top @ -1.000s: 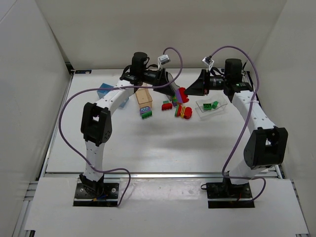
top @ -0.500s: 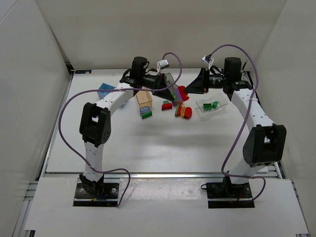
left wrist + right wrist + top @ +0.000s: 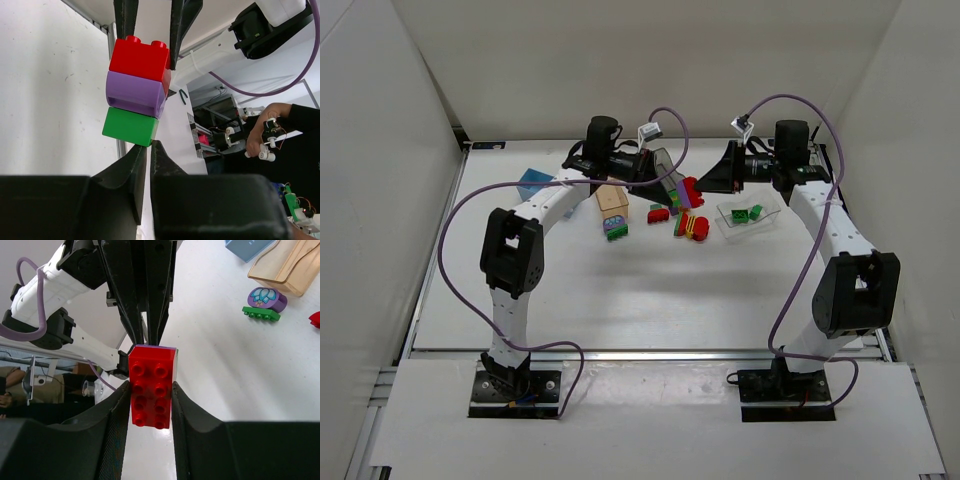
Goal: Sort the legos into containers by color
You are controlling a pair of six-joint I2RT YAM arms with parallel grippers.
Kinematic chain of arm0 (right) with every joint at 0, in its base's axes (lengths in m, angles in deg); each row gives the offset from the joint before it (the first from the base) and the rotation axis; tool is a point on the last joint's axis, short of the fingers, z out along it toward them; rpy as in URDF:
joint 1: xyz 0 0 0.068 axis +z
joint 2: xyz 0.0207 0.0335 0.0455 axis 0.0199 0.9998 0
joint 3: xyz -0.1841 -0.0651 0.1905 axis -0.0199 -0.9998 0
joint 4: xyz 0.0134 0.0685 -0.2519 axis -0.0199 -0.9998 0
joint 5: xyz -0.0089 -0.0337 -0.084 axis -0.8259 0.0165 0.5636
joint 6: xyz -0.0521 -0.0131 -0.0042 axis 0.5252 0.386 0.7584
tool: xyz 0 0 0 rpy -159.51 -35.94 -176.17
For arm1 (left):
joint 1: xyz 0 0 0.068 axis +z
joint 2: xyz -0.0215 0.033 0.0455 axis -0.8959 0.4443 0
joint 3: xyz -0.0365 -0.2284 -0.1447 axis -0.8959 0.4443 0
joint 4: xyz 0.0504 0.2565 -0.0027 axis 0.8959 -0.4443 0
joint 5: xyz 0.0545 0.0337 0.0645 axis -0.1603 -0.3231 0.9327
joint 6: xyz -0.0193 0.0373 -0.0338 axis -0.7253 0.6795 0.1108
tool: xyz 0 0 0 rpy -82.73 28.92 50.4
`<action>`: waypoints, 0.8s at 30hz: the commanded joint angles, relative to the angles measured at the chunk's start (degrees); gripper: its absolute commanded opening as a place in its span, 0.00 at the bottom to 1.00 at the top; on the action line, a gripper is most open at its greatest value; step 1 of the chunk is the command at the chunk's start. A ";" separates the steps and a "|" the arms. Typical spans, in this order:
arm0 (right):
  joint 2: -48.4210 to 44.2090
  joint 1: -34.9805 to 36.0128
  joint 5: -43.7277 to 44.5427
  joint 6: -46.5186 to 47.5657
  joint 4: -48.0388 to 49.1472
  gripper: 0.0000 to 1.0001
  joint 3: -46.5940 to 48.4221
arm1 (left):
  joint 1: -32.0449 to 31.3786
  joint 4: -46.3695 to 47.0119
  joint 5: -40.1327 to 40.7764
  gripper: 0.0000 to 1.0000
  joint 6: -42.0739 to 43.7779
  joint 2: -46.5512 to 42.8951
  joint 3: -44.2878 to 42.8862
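Right gripper (image 3: 150, 390) pinches the red brick (image 3: 139, 59), which is stacked on purple and green ones in the air above the middle of the table. Left gripper (image 3: 148, 150) is pressed nearly together, its tips touching the green brick's (image 3: 130, 126) corner.

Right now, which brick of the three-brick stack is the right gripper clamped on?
The red brick, at one end of the stack, is clamped by the right gripper. The purple brick sits in the middle, and the green brick is at the other end.

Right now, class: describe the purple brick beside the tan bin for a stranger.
On the white table, find the tan bin at back left. On its near side sits a rounded purple brick on a green plate; it alone bears a flower picture.
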 commanded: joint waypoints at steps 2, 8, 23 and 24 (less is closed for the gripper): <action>-2.50 -0.94 -0.96 1.23 -0.08 0.00 0.00 | -0.08 0.71 -7.62 0.19 1.42 -4.88 0.37; -4.17 -1.55 -1.40 1.50 -0.96 0.00 -1.41 | 0.27 0.53 -7.62 0.64 2.39 -5.84 3.10; -4.18 0.72 -2.54 -0.88 1.06 0.00 -2.29 | 0.45 3.34 -7.54 0.97 2.57 -2.43 -2.87; -4.00 0.91 -2.45 -1.57 1.84 0.00 -2.29 | 0.45 3.34 -7.54 0.96 2.13 -2.07 -3.92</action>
